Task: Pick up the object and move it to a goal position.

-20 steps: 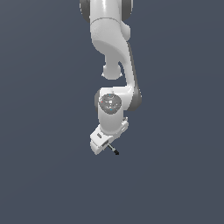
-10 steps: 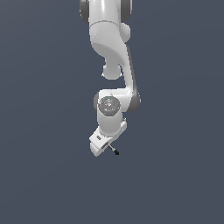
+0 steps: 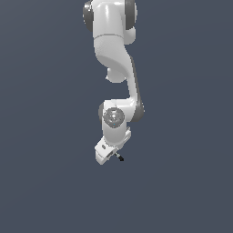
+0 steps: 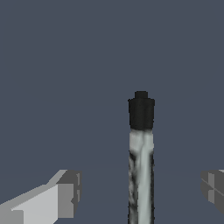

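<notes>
The object (image 4: 141, 144) is a thin grey rod with a black tip (image 4: 141, 110). In the wrist view it runs lengthwise through the gap between my two fingers. My gripper (image 4: 141, 189) is open: one finger (image 4: 65, 194) and the other finger (image 4: 213, 187) each stand well apart from the rod. In the exterior view the object (image 3: 119, 158) is a tiny dark sliver poking out beside the white hand (image 3: 105, 152), at the gripper (image 3: 115, 157). Whether the rod rests on the surface cannot be told.
The white arm (image 3: 113, 54) hangs down from the top of the exterior view to the hand. All around is one plain dark grey-blue surface (image 3: 182, 182) with no other objects or edges in view.
The wrist and hand have sunk slightly toward the rod. The rod itself has stayed where it was.
</notes>
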Controlling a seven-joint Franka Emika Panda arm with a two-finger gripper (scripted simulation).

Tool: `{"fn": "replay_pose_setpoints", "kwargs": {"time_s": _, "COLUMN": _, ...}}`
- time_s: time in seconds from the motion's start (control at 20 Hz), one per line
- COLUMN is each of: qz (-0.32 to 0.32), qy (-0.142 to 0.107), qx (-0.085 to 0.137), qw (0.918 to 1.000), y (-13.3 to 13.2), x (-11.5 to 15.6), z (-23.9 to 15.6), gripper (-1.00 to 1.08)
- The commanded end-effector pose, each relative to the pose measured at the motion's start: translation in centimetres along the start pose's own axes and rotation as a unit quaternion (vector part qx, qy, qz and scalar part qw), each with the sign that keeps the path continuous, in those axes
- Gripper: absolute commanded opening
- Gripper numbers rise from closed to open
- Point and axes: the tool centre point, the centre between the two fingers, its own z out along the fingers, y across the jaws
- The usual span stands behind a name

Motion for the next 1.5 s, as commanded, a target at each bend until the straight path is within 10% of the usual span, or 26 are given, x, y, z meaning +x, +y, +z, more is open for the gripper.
{"fn": "replay_pose_setpoints", "kwargs": {"time_s": 0.0, "qz": 0.000, "qy": 0.000, "qx": 0.000, "qw": 1.0000, "y": 0.0, "x": 0.0, "z": 1.0, "gripper": 1.00}}
{"fn": "replay_pose_setpoints", "kwargs": {"time_s": 0.25, "qz": 0.000, "qy": 0.000, "qx": 0.000, "qw": 1.0000, "y": 0.1, "x": 0.1, "z": 1.4, "gripper": 1.00}}
{"fn": "replay_pose_setpoints", "kwargs": {"time_s": 0.3, "qz": 0.000, "qy": 0.000, "qx": 0.000, "qw": 1.0000, "y": 0.1, "x": 0.1, "z": 1.4, "gripper": -1.00}}
{"fn": "replay_pose_setpoints", "kwargs": {"time_s": 1.45, "qz": -0.001, "qy": 0.000, "qx": 0.000, "qw": 1.0000, "y": -4.0, "x": 1.6, "z": -1.5, "gripper": -1.00}}
